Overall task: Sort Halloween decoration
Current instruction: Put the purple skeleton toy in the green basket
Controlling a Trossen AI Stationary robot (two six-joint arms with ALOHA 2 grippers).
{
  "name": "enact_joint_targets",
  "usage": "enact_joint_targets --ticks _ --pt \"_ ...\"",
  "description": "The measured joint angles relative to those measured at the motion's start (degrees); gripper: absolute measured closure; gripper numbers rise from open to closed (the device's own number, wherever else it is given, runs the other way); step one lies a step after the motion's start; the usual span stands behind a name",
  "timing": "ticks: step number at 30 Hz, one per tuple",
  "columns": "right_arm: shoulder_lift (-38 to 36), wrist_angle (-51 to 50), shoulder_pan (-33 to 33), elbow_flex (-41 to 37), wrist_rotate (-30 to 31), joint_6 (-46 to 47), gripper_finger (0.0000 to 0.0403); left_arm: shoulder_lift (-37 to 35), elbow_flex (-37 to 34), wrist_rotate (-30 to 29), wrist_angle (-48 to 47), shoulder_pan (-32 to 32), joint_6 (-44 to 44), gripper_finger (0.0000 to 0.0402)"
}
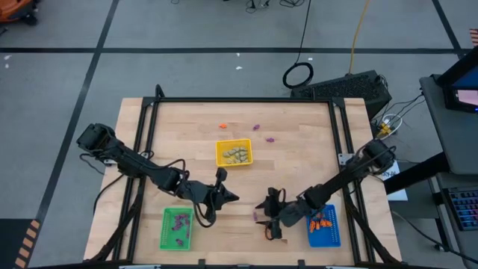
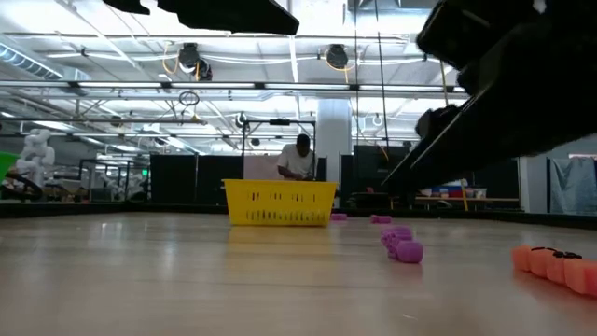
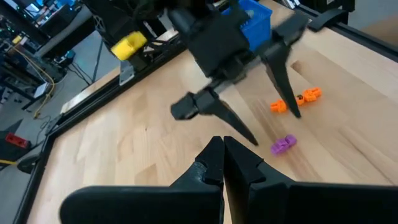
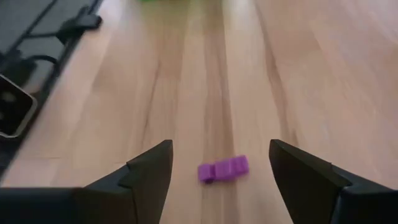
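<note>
Wooden surface (image 1: 246,187) carries three trays: yellow tray (image 1: 234,153) mid-surface w/ pale trinkets, green tray (image 1: 177,228) near the front edge on the left w/ purple ones, blue tray (image 1: 324,226) front right w/ orange ones.

Right hand (image 1: 267,217) sits low near the front, betw. green and blue trays, released w/ jaws spread wide. In its wrist view the purple trinket (image 4: 223,169) lies flat on the wood betw. the two fingers, not touching either. Left hand (image 1: 224,196) waits just beside it, clenched on nothing.

Loose pcs left: orange trinket (image 1: 222,126) and two purple ones (image 1: 256,127) beyond the yellow tray, plus an orange trinket (image 3: 296,101) close to the right hand.

Step in hand, I'd say: pick the purple pc. Tips:
- Drop straight down, keep pc centred betw. fingers.
- Close slow; it's tiny and will likely skid if one finger hits first.
- Lift clear, mind the left hand on the way to the green tray.
</note>
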Motion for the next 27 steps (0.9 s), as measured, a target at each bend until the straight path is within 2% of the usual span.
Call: enact_joint_targets --ticks 5,10,21,27 --pt "5.1 -3.7 -0.2 3.8 0.0 -3.0 0.0158 0.0 0.0 -0.1 -0.3 -0.4 -0.5 0.0398" --pt "7.0 -7.3 -1.0 6.1 0.9 -4.2 0.0185 0.0 0.0 -0.1 -0.4 -0.5 -0.5 0.0398" --pt "6.8 -8.0 -3.2 6.7 1.5 -6.3 0.0297 0.0 0.0 -0.1 -1.4 -0.5 -0.7 0.0398" --pt "4.0 -9.9 -3.9 6.5 3.7 -6.2 0.0317 0.0 0.0 -0.1 -1.5 -0.5 -0.7 0.0398"
